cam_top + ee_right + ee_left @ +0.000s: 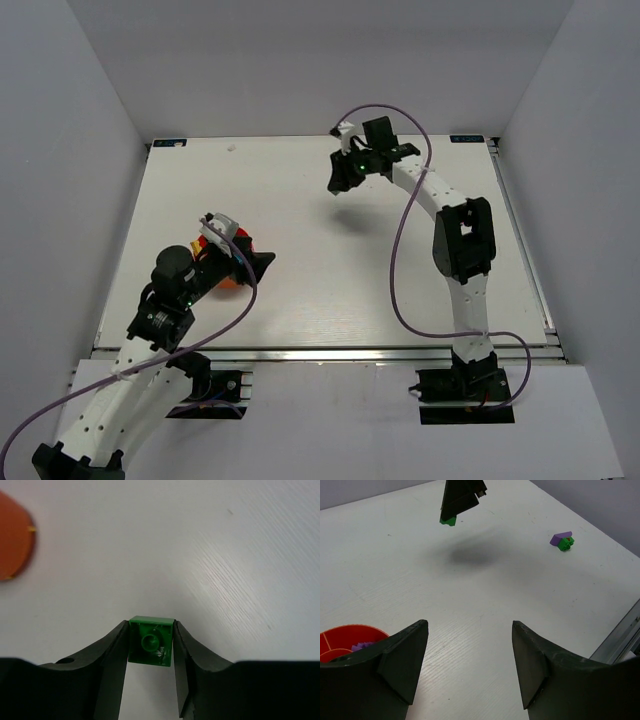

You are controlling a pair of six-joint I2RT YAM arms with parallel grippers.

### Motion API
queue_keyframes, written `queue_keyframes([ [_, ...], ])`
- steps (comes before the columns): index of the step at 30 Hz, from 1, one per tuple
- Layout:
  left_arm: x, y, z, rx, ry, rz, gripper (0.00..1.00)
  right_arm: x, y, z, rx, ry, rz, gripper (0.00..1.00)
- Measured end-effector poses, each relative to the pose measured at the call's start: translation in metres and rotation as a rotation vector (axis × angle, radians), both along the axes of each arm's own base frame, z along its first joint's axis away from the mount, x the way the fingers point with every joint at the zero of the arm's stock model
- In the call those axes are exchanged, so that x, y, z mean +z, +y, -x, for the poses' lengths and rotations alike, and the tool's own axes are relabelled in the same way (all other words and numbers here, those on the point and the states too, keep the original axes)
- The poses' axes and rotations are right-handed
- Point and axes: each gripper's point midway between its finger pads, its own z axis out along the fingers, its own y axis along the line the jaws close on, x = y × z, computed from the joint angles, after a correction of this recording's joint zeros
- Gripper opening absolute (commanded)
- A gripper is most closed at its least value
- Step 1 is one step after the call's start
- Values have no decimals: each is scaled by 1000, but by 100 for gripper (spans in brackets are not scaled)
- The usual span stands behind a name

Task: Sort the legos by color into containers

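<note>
My right gripper [150, 625] is shut on a small green lego [150, 641], which sits squarely between the two fingertips. In the top view that gripper [340, 182] hangs above the far middle of the table. The left wrist view shows the same green lego [448, 521] at the tip of the right gripper [456, 507], with its shadow on the table below. My left gripper [469, 625] is open and holds nothing. At its left is a red container [347, 636] with a purple lego [362, 646] inside. An orange container [12, 540] shows at the upper left of the right wrist view.
A purple lego joined to a green one [562, 540] lies on the table toward its right edge. In the top view the left arm [185, 280] covers most of the containers [229, 283]. Grey walls enclose the white table [300, 300].
</note>
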Motion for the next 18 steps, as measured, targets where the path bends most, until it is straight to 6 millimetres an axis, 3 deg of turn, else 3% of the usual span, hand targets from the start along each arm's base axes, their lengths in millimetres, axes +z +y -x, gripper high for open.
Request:
queue_keyframes([
  [3, 7, 4, 3, 18, -35, 13, 77, 44, 43, 34, 233, -90, -70, 0],
  [6, 13, 10, 5, 44, -65, 24, 78, 66, 78, 79, 432, -152, -101, 0],
  [12, 30, 25, 9, 113, -138, 53, 77, 70, 134, 158, 685, -177, -118, 0],
  [15, 38, 34, 13, 155, -180, 73, 77, 70, 151, 180, 745, -196, -113, 0],
  [18, 48, 45, 18, 202, -233, 101, 77, 72, 162, 189, 770, -235, -96, 0],
])
